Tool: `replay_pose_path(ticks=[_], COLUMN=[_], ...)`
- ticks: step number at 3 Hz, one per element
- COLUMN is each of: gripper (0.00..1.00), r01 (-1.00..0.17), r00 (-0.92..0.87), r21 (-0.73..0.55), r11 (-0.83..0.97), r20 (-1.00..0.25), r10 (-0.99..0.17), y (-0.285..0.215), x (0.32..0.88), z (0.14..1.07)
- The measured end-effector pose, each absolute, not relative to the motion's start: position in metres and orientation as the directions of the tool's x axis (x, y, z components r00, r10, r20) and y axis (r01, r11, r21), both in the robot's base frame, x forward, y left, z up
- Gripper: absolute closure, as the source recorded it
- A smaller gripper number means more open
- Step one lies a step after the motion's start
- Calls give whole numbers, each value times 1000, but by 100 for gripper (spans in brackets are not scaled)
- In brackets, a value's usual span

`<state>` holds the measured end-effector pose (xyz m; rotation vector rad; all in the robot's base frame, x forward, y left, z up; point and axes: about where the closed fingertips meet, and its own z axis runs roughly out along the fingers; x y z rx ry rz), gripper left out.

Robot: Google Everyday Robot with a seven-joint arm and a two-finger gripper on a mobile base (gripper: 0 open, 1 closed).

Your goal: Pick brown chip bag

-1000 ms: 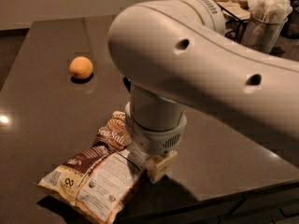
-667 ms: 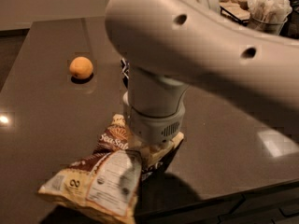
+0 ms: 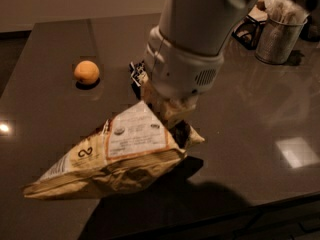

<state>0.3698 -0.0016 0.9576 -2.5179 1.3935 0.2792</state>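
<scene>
The brown chip bag (image 3: 117, 156) is cream-tan with a white label panel facing me and hangs tilted above the dark table (image 3: 260, 149). Its left corner points down to the lower left and it casts a shadow beneath. My gripper (image 3: 172, 120) is at the end of the big white arm, right at the bag's upper right end, shut on the bag. The fingertips are mostly hidden behind the wrist housing and the bag's crumpled top.
An orange fruit (image 3: 87, 72) lies on the table at the left. A small dark and white snack bag (image 3: 137, 74) peeks out behind the arm. A metal cup (image 3: 278, 36) with packets stands at the back right, next to a dark holder (image 3: 250, 26). The table's front edge runs along the bottom right.
The arm has risen and pulled back, lifting the chip bag off the table; the bag now hangs tilted with its label side up instead of lying flat.
</scene>
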Motion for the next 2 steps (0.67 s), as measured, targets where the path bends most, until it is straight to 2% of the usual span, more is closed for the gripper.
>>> replay_pose_path(ticks=[1, 2], gripper=[100, 100], r01=[-855, -851], r00=[518, 526], r21=[-168, -203], r11=[-491, -485], r20=[-343, -340], r10=[-784, -780], y=[1, 6], x=[379, 381], z=[988, 995])
